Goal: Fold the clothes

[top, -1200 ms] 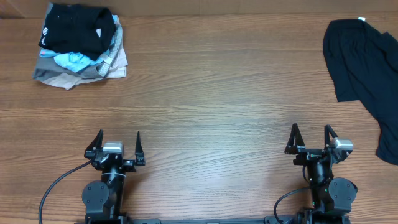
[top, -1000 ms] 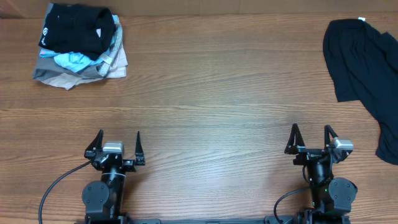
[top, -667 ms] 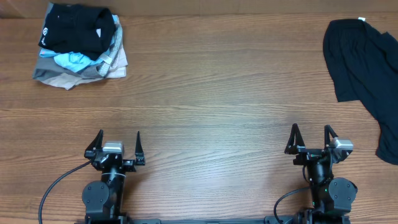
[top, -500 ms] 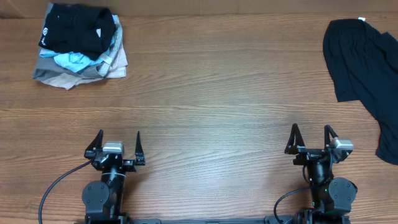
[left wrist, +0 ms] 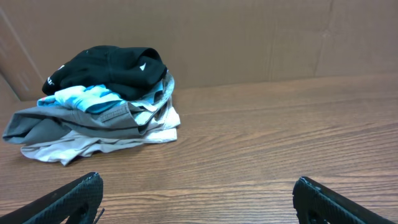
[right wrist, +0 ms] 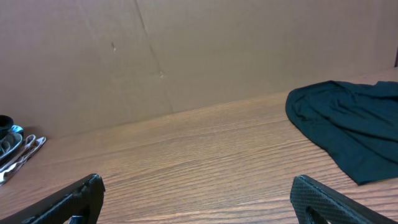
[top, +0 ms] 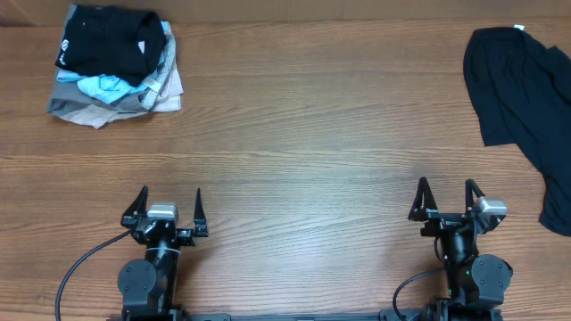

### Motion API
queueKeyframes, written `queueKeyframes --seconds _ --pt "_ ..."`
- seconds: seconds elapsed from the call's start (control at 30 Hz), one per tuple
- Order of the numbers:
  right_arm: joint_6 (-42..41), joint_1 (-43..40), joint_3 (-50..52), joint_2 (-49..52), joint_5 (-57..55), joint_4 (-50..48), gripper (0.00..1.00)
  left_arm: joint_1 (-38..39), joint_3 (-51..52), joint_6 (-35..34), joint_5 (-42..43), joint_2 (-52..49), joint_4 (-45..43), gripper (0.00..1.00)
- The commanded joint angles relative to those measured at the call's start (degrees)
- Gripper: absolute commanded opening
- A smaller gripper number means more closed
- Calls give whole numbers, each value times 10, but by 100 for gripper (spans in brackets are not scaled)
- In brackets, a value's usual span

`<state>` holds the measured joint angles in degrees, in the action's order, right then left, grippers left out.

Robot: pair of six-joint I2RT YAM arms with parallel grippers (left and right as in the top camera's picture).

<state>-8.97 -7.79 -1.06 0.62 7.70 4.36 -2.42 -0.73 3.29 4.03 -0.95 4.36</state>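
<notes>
The left gripper (top: 169, 192) and right gripper (top: 445, 184) stand spread wide and empty, exactly as a second ago. The black clothes (top: 522, 89) lie crumpled well ahead and right of the right jaws, unmoved. A folded stack (top: 111, 71) sits well ahead-left of the left jaws.

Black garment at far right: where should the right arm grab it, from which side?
Probably the near-left corner of the black garment, approached from its left by the open right tool. That corner lies flat on the bare table, nearest the tool; the cloth's right part runs out of the overhead view.
</notes>
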Motion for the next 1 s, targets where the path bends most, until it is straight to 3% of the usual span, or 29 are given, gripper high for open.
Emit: queueKeyframes --seconds 0.0,0.5,0.7,0.8,0.97 --pt "-1 -2 6 -5 5 -3 100 -6 4 -5 -6 6 -1 100" --pt "-1 -2 6 -5 5 -5 100 -6 4 10 -36 6 -6 100" --pt "-16 -2 6 -5 17 -42 100 -6 4 10 -25 6 -76 100" --pt "-16 -2 -2 -5 30 -37 100 -6 4 -1 40 6 -129 100" --pt "-12 -2 -55 10 50 -34 100 -6 -17 -22 77 -3 -130 100"
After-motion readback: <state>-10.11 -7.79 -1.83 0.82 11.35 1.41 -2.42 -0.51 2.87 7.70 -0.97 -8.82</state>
